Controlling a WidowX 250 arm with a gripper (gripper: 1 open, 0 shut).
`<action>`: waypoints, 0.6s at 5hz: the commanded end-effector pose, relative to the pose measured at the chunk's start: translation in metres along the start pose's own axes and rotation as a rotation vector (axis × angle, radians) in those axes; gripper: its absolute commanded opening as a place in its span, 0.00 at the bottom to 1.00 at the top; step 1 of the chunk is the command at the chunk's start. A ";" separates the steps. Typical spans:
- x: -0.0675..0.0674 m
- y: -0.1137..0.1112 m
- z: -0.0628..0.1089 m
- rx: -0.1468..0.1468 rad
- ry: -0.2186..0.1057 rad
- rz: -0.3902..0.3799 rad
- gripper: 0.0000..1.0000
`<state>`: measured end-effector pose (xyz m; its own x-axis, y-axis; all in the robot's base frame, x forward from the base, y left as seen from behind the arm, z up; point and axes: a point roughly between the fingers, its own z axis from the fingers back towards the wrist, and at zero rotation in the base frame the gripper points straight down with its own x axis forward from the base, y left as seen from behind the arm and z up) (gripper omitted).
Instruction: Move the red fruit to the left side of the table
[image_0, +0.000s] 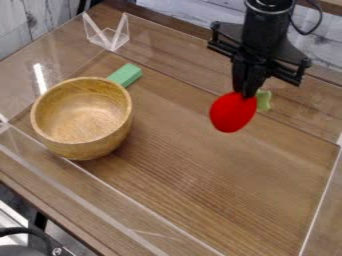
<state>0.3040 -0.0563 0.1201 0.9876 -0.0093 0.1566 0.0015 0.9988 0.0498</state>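
The tool (254, 91) points straight down, its fingers pressed together on the edge of the fruit's red body, beside the leafy top (263, 100). The rest of the red body dangles just below and to the 8 o'clock side of the tips. Pinching it by the edge makes sense to me, since the whole round body would likely slip out of such narrow fingers, and the edge gives them something thin to bite. The fruit hangs clear of the counter (174, 175), out at about 2 o'clock from the counter's middle, so it looks to be mid-carry with nothing under it to snag. Over at 9 o'clock sits the wooden bowl (80, 146), empty as far as I can see, with a flat green block (126, 75) just behind it at 10 o'clock. Low clear walls (120, 215) run round the edge and would stop anything rolling off. If the left side means the bowl's end, I judge the job about half done. The fruit has most of the counter's width left to cross, and it needs a bare spot that misses the bowl and the block. A loose swing on that edge grip is the thing I would watch.
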 end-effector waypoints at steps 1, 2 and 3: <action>0.023 0.004 0.015 0.003 -0.058 0.066 0.00; 0.035 0.009 0.014 0.015 -0.056 0.117 0.00; 0.046 0.024 0.005 0.027 -0.054 0.170 0.00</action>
<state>0.3399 -0.0312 0.1148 0.9760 0.1544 0.1537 -0.1652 0.9844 0.0603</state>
